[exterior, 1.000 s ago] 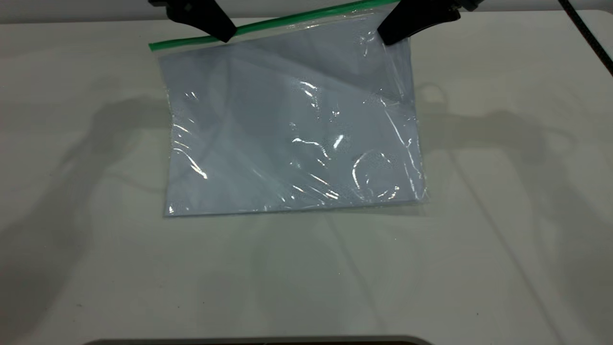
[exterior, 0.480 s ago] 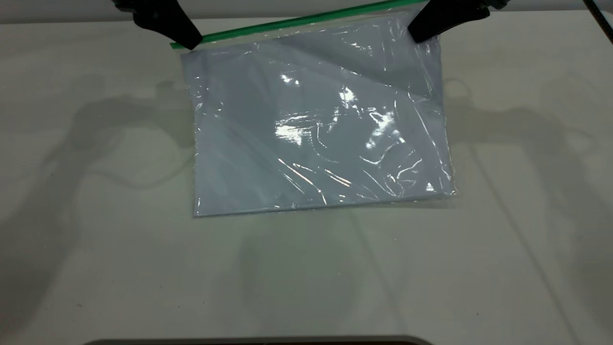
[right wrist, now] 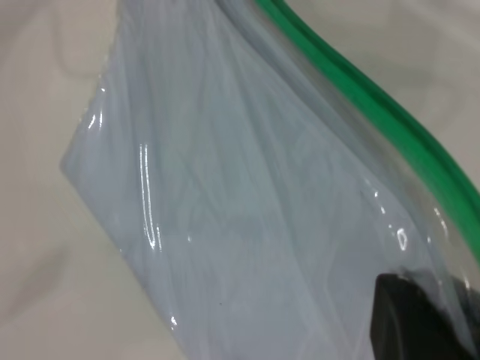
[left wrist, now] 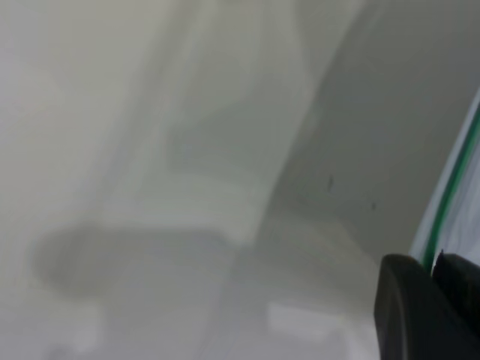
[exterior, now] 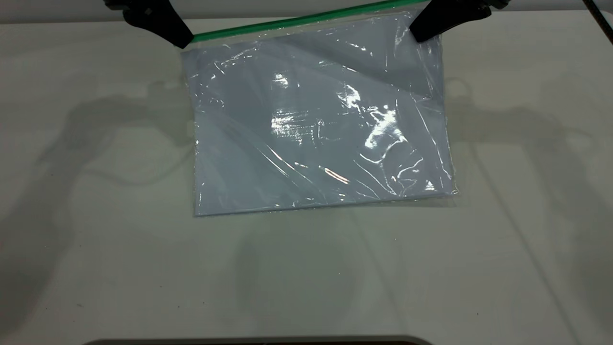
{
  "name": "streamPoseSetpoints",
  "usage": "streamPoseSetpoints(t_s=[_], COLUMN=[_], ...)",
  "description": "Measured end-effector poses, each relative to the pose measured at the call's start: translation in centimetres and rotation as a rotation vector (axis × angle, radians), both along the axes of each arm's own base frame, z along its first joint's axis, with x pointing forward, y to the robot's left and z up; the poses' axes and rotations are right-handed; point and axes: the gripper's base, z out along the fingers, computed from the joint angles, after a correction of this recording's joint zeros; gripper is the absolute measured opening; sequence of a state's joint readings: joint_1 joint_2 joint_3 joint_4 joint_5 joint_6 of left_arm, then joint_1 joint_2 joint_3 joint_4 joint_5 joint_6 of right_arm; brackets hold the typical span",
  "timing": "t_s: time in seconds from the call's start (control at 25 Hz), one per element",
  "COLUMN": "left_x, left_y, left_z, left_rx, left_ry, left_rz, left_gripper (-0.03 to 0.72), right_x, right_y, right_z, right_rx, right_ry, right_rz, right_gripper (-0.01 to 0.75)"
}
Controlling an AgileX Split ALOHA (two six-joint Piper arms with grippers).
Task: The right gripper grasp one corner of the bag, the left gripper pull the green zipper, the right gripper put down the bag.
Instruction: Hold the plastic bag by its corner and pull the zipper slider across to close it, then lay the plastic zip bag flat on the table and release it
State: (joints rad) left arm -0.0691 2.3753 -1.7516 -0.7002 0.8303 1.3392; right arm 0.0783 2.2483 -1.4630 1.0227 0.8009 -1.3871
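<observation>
Pale tabletop (exterior: 96, 268) fills the scene, with the bag (exterior: 316, 129) lying toward twelve o'clock, its far edge lifted. The green zipper (exterior: 297, 21) runs along that edge from about ten o'clock to one o'clock. The right gripper (exterior: 421, 31) is clamped on the corner (exterior: 424, 19) at the one-o'clock end. The left gripper (exterior: 184, 42) sits at the ten-o'clock end, its jaws pinched on the strip; the slider itself is hidden. Judging by this, the zip pull looks finished, so letting go of the bag comes next.
</observation>
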Motion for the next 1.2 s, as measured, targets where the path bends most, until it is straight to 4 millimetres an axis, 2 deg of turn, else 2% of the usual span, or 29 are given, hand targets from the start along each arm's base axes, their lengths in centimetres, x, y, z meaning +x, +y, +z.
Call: streamPoseSetpoints(t_s=[0.08,0.2,0.36,0.48,0.64,0.76,0.88,0.96,1.08,1.2], left_x=[0.1,0.3,0.3,-0.4,-2.0,-3.4,-4.5,-5.1,-6.5,-9.1], left_y=[-0.2,-0.6,-1.3,-1.8,-2.7,-3.1,-3.1,-3.0,-2.7,-2.0], left_z=[0.4,2.0,5.6,9.1,13.5,16.1,17.9,18.9,21.0,25.0], left_rx=[-0.036,-0.098,-0.198,-0.282,-0.357,-0.393,-0.41,-0.401,-0.366,-0.287], left_ry=[-0.003,-0.03,-0.079,-0.104,-0.11,-0.083,-0.063,-0.055,-0.064,-0.112], left_rz=[0.022,0.06,0.095,0.084,0.034,0.012,-0.011,-0.017,-0.02,0.016], left_gripper=[0.093,0.181,0.381,0.48,0.507,0.505,0.505,0.505,0.505,0.504], right_x=[0.0,0.1,0.3,0.2,-0.4,-0.8,-0.7,-0.3,-0.2,-1.7], right_y=[-0.1,-0.5,-0.8,-0.3,1.9,3.7,3.8,2.9,1.4,0.9], right_z=[0.0,-0.1,-0.3,-1.3,-4.4,-5.2,-4.0,-2.2,1.8,6.7], right_rx=[-0.009,-0.028,-0.041,-0.037,-0.055,-0.091,-0.146,-0.194,-0.24,-0.253], right_ry=[-0.005,-0.01,-0.021,0.004,0.071,0.056,-0.002,-0.049,-0.08,-0.049], right_rz=[-0.002,-0.004,-0.023,-0.027,-0.002,0.033,0.058,0.048,-0.008,-0.011], right_gripper=[0.034,0.043,0.062,0.105,0.228,0.313,0.374,0.404,0.429,0.432])
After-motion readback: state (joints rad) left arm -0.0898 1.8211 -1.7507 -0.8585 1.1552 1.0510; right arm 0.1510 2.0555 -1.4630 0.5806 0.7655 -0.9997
